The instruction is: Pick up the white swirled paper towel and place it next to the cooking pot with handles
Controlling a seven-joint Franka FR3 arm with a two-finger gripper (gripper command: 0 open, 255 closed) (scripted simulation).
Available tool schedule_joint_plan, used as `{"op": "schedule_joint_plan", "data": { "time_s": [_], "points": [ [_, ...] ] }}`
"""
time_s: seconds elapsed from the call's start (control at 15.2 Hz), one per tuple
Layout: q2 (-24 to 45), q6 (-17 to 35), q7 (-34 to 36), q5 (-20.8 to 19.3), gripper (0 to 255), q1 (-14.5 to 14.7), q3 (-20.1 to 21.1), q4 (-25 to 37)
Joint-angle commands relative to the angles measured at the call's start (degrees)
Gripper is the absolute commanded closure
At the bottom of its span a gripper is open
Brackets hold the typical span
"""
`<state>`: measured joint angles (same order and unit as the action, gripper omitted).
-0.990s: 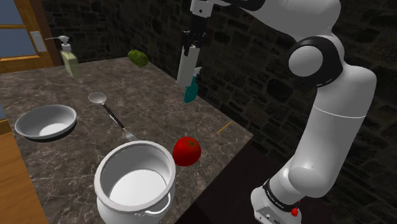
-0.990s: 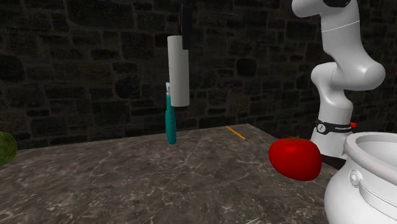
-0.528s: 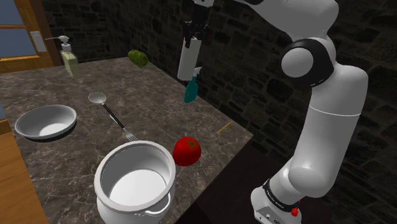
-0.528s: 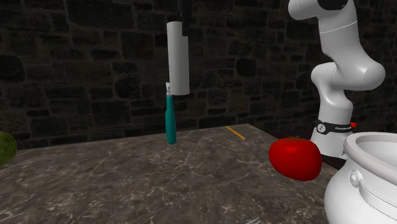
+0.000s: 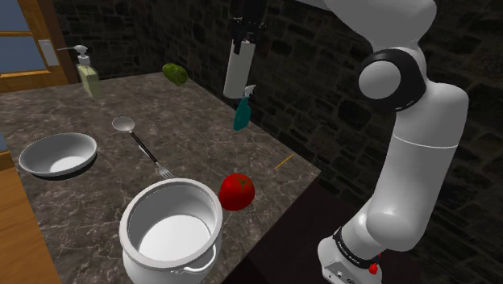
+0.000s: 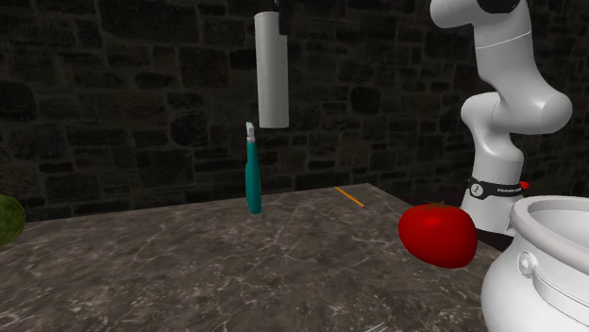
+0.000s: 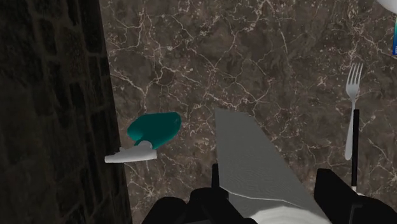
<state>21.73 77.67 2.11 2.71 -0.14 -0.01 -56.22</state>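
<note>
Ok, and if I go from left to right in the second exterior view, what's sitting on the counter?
Green round thing → teal spray bottle → thin orange stick → tomato → white pot

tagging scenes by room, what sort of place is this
Most likely a kitchen: a dark marbled counter holds a white cooking pot, a bowl and a fork, with a soap dispenser nearby.
</note>
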Motion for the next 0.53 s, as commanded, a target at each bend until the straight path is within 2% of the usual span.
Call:
{"op": "schedule_joint_plan", "data": {
  "time_s": [0.0,0.46],
  "points": [
    [-3.8,2.1,2.2,-0.2,255,1.7,0.6,-5.8],
    [-13.0,6.3,10.3,-0.6,255,7.0,3.7,-18.8]
  ]
}}
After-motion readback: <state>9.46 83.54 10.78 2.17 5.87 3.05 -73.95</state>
